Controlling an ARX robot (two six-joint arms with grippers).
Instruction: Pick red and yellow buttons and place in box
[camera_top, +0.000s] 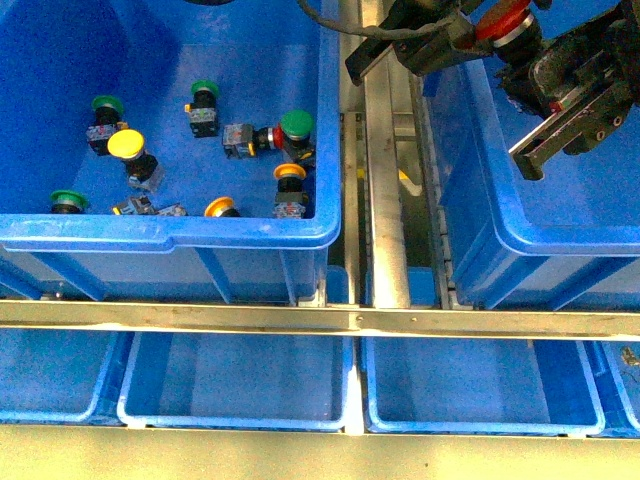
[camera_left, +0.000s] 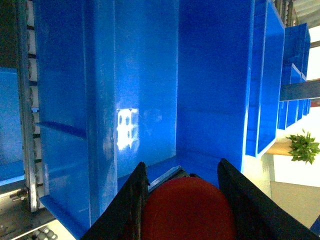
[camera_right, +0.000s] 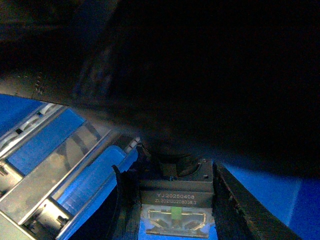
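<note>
The box (camera_top: 500, 232) is the deep blue bin at the right. Above its near-left corner my left gripper (camera_top: 482, 32) is shut on a red button (camera_top: 505, 22). In the left wrist view its red cap (camera_left: 187, 210) fills the gap between the fingers of the left gripper (camera_left: 182, 172), over the box's inner wall (camera_left: 150, 75). My right gripper (camera_top: 572, 120) hangs over the box, under the left arm. The right gripper (camera_right: 167, 175) is shut on the grey switch body of a red button (camera_right: 176, 197); its cap is the one at the left gripper's fingers. Yellow buttons (camera_top: 126, 143) (camera_top: 290, 172) (camera_top: 220, 207) and a red one (camera_top: 268, 138) lie in the left bin.
The left blue bin (camera_top: 170, 232) also holds green-capped buttons (camera_top: 296, 123) (camera_top: 107, 103) (camera_top: 204, 88). A metal rail (camera_top: 385, 200) runs between the two bins. A steel crossbar (camera_top: 320, 318) lies in front, with shallow blue trays (camera_top: 235, 380) (camera_top: 470, 385) below it.
</note>
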